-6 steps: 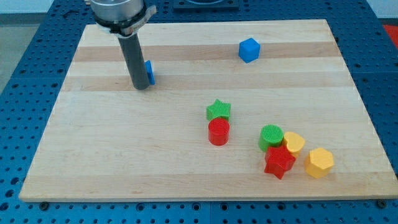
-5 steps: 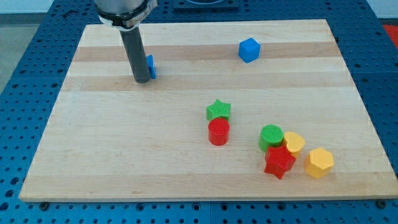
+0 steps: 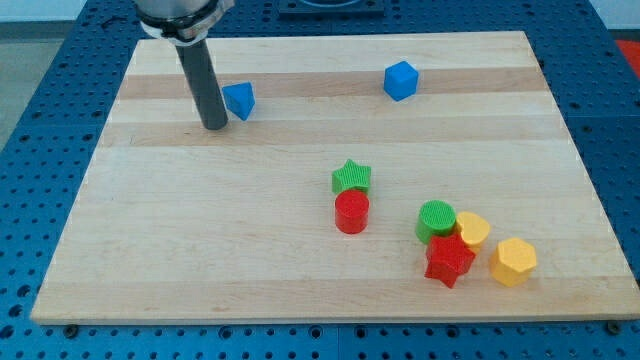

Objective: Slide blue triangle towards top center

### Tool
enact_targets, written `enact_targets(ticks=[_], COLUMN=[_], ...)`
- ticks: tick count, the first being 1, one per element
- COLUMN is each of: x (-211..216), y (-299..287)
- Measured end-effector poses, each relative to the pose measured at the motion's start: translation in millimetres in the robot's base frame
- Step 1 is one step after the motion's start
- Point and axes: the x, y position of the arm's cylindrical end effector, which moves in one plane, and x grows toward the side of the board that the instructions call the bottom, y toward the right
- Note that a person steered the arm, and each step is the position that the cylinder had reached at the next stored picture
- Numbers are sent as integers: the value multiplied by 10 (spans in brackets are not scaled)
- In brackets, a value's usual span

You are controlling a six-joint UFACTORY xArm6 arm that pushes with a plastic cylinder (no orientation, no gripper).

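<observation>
The blue triangle (image 3: 239,100) lies on the wooden board (image 3: 150,230) in the upper left part of the view. My tip (image 3: 214,126) stands just left of and slightly below the triangle, close to it; I cannot tell if it touches. The dark rod rises from the tip to the view's top.
A blue cube (image 3: 400,80) sits at the upper right of centre. A green star (image 3: 351,177) sits above a red cylinder (image 3: 351,212) mid-board. At lower right cluster a green cylinder (image 3: 435,220), a red star (image 3: 448,261) and two yellow blocks (image 3: 472,230) (image 3: 514,261).
My tip has moved left and a little up, uncovering the blue triangle. The triangle has shifted slightly up the board. The other blocks have not moved.
</observation>
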Motion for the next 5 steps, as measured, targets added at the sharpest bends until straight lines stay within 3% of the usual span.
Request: enact_targets(ticks=[3, 5], x=[-444, -469], y=[214, 939])
